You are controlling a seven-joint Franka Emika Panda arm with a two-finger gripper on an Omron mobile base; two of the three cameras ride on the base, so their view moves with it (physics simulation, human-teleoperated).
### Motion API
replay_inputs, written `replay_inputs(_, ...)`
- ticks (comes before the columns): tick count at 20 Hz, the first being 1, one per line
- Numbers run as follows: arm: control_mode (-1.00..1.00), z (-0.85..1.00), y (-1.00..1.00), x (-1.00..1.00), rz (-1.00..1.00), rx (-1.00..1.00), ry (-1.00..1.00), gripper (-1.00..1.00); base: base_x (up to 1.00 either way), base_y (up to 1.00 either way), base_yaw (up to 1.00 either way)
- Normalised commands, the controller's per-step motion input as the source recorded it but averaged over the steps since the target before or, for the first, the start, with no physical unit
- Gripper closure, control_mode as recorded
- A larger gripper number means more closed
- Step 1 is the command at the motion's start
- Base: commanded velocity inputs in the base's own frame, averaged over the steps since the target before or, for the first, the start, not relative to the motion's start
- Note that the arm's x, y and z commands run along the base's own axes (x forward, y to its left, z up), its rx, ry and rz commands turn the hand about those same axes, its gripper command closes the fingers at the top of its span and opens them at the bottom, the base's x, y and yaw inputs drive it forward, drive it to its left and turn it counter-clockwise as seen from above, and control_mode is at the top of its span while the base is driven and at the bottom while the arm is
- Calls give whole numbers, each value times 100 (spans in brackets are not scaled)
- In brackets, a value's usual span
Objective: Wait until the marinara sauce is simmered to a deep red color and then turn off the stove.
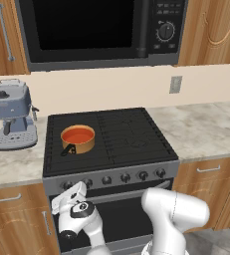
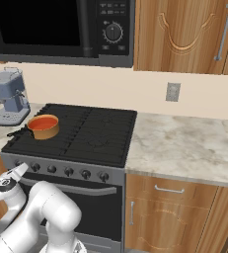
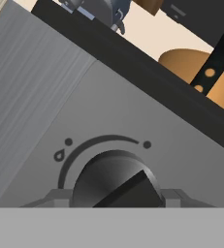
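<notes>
Sauce: the marinara sauce (image 1: 77, 135) sits in its copper saucepan (image 1: 78, 144) on the stove's (image 1: 131, 142) front-left burner, at about eight o'clock on the cooktop. It reads orange-red to me, leaning red in the right base view; whether that counts as deep red I can only judge, and I'd call it close.

Pan handle: short and dark, pointing toward seven o'clock, toward the front strip.

My hand: my hand (image 1: 69, 191) is pressed up at the leftmost knob (image 3: 117, 180) on the grey front strip, at seven o'clock from the pan. My fingers are drawn in on either side of the knob and I judge them clamped on it; in the hand view the tips are mostly hidden behind the knob's round body.

Knob: its bar lies tilted, with the flame mark (image 3: 59, 155) on the arc at ten o'clock; I cannot tell from this whether the burner is on or already off.

Done: I've reached the control and taken hold.

Left: confirm the colour, twist the knob to off, let go.

Nearby: espresso machine (image 1: 11, 115) on the surface at nine o'clock of the stove, microwave (image 1: 101, 30) overhead.
</notes>
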Motion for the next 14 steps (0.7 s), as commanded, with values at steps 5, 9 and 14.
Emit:
replay_inputs(5,-100,0,0,0,0,0,0,100,0,0,0)
replay_inputs(9,-100,0,0,0,0,0,0,100,0,0,0)
replay_inputs(14,-100,0,0,0,0,0,0,100,0,0,0)
